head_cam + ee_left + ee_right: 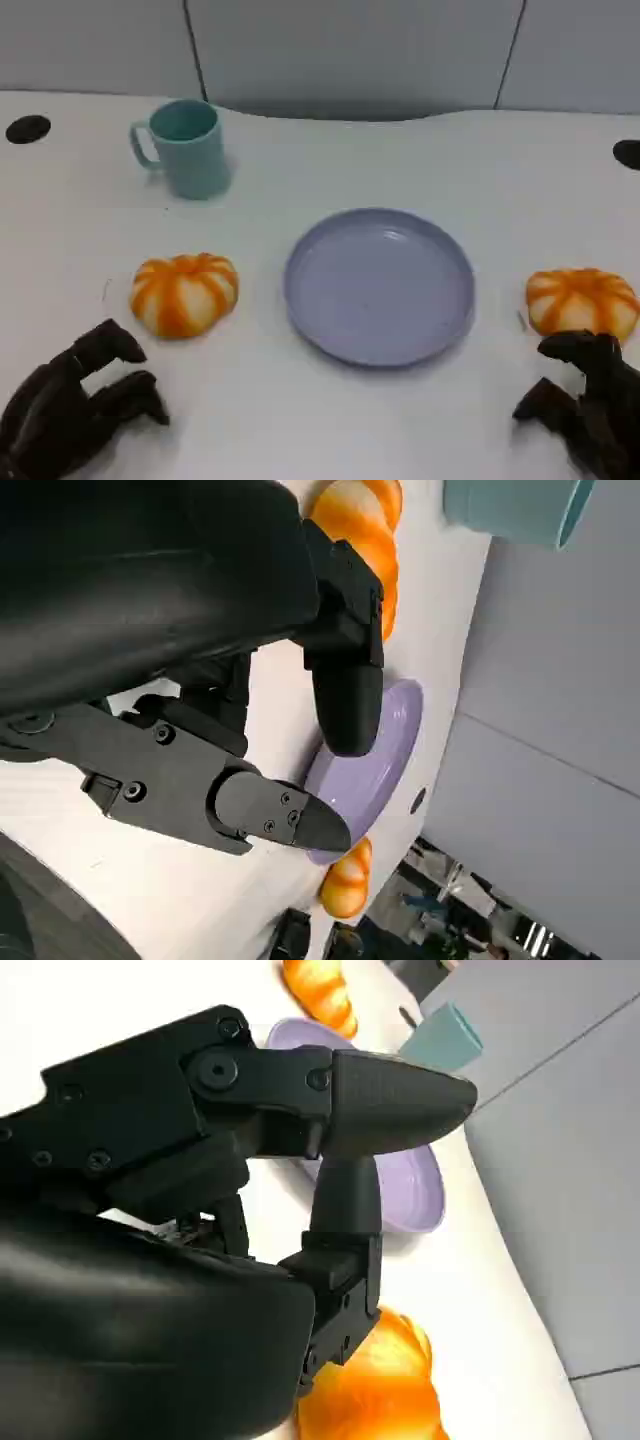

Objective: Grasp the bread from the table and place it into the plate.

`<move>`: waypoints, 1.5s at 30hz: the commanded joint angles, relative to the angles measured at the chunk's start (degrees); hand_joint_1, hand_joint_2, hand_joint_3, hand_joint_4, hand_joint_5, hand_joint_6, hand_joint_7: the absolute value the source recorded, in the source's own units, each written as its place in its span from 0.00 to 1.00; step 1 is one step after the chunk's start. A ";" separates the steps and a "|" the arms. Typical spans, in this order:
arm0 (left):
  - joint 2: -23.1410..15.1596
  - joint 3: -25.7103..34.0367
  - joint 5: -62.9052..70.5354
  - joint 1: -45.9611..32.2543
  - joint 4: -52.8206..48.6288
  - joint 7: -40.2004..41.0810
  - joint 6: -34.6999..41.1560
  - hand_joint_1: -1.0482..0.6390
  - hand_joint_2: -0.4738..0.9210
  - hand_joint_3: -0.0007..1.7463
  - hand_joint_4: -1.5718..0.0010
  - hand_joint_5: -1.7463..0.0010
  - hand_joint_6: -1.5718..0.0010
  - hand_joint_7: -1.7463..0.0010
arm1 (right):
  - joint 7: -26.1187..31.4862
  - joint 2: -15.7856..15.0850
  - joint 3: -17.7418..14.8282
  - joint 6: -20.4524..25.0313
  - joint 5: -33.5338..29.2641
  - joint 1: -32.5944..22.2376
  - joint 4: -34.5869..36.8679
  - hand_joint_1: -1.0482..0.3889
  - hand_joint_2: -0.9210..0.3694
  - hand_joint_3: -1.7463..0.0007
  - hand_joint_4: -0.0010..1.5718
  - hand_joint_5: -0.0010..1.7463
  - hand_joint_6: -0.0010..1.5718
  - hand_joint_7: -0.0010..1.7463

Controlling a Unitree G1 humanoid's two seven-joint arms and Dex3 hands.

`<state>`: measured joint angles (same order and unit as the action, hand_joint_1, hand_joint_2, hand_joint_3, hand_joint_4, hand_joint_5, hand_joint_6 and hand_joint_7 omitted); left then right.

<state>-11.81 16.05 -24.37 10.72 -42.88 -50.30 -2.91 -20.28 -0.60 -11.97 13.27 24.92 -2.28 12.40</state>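
One round lilac plate lies between two orange-and-white striped bread rolls: the left roll and the right roll. One teal mug stands behind. Left hand and right hand: fingers apart, empty.

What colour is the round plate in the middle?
The round plate is pale purple, clearest in the head view.

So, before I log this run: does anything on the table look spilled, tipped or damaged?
Nothing stands out. The mug is upright, the plate lies flat and bare, and both bread pieces sit intact on either side of it.
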 commanded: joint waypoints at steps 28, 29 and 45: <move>-13.66 -11.89 67.03 -2.20 28.43 47.23 -35.50 0.35 0.98 0.00 0.74 0.37 0.68 0.61 | 1.72 1.07 1.87 -2.13 -2.98 0.01 -0.60 0.44 0.00 0.66 0.32 1.00 0.17 0.93; -14.62 -12.67 69.71 -1.91 30.59 47.52 -33.57 0.34 0.98 0.00 0.74 0.45 0.65 0.70 | 1.73 1.10 1.97 -2.19 -3.09 -0.03 -0.66 0.44 0.00 0.66 0.33 1.00 0.17 0.93; -17.94 -30.31 79.91 14.44 22.07 43.01 -16.08 0.17 0.95 0.00 1.00 0.96 0.91 1.00 | 1.77 1.17 1.61 -1.95 -3.05 -0.38 -1.05 0.44 0.00 0.67 0.31 1.00 0.16 0.93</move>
<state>-29.22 -12.18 56.61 21.91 -15.94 -6.40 -19.75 -19.12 1.29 -10.05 11.12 21.89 -2.29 11.96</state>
